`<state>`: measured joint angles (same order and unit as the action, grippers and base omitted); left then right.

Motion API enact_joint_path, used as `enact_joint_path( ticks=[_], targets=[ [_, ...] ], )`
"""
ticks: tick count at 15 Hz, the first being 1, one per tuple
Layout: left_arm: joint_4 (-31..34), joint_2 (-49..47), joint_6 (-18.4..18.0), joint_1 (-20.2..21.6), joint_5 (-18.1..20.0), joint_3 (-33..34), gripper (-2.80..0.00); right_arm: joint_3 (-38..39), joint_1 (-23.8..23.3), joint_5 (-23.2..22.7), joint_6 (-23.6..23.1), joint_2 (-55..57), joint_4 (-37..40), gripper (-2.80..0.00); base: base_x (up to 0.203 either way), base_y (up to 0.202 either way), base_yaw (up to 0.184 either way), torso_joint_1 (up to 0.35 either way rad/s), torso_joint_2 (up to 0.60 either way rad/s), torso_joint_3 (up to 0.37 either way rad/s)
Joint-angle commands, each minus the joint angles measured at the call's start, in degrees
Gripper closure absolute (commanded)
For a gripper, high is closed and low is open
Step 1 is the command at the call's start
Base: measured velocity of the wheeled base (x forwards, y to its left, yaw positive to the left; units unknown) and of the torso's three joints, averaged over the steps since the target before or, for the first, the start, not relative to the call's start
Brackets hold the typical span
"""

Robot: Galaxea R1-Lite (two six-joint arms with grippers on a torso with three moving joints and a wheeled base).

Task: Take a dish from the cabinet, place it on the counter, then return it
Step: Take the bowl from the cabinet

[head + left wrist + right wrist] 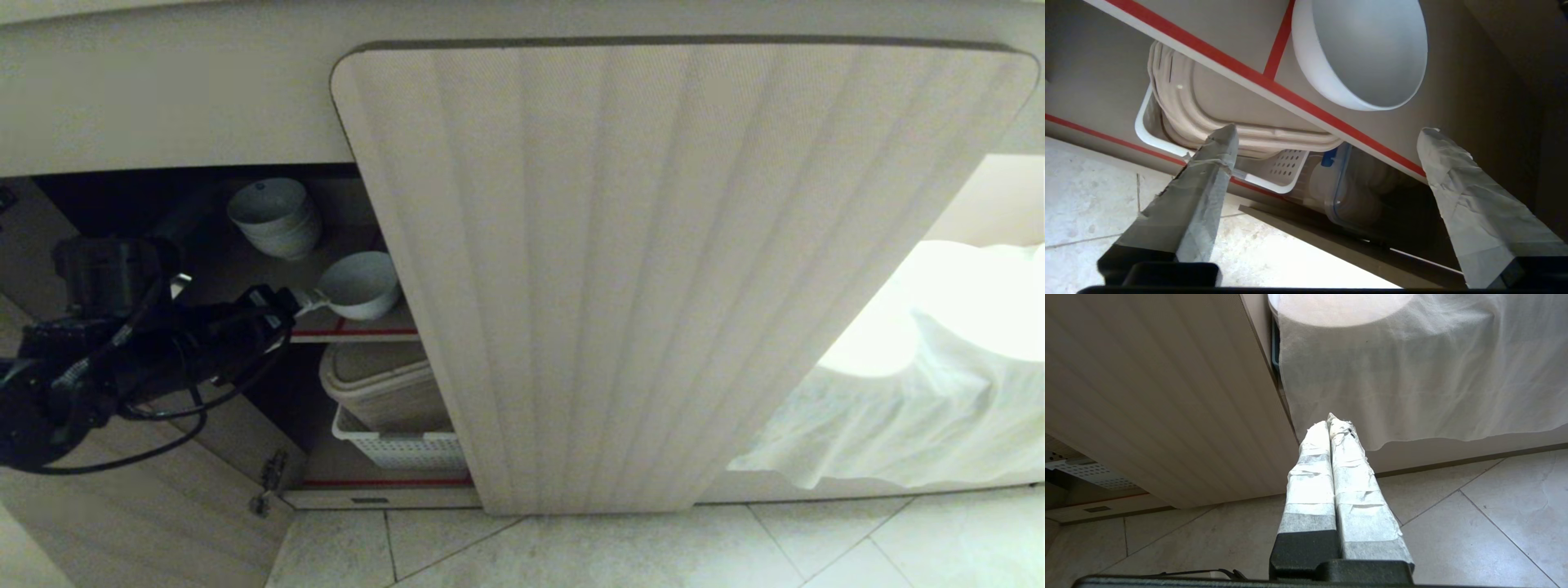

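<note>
The cabinet point(686, 269) fills most of the head view, its one shut ribbed door hiding whatever lies behind it; the counter above is cut off at the top edge. Right of the door a white cloth point(922, 392) hangs over something that cannot be made out. Left of the door the cabinet stands open, its dark inside split by a red-edged shelf point(359, 332).

On that shelf, near its front edge and just beside the door, sits the dish point(359, 284), upright and alone. Behind it, deeper on the same shelf, is a stack of bowls point(275, 216); how many are in it is hard to count.

Under the shelf one white perforated basket point(400, 445) holds a beige tub point(384, 384), both partly hidden by the door. Only the left wrist view shows a clear box with a blue clip point(1349, 192) next to the basket.

The left gripper point(314, 302) reaches into the opening at shelf level, in front of the dish. In the left wrist view its two taped fingers point(1208, 183) stand wide apart with nothing between them, and the dish point(1367, 53) lies beyond the tips, untouched.

The right gripper point(1329, 421) appears only in its own wrist view, outside the cabinet near the door's edge above the tiled floor point(1474, 522), fingers pressed together and empty.
</note>
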<state>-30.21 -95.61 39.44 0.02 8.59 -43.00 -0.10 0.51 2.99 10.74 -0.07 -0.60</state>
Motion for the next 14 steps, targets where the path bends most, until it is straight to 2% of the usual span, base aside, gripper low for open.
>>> enact_joint_path(
  ticks=[1,11,14],
  targets=[
    [-0.2,-0.7,0.2,0.0,0.2,-0.2,-2.8,0.0,0.0,0.0,0.1,0.1,0.0,0.0,0.0,0.0,0.0,0.0,0.0,0.0],
    [-0.2,-3.1,-0.3,0.0,0.0,-2.1,-2.8,0.0,0.0,0.0,0.1,0.1,0.0,0.0,0.0,0.0,0.0,0.0,0.0,0.0],
    [-0.2,-4.0,-3.8,0.0,-1.1,-2.4,-2.8,0.0,0.1,0.0,0.1,0.1,0.0,0.0,0.0,0.0,0.0,0.0,0.0,0.0]
  ],
)
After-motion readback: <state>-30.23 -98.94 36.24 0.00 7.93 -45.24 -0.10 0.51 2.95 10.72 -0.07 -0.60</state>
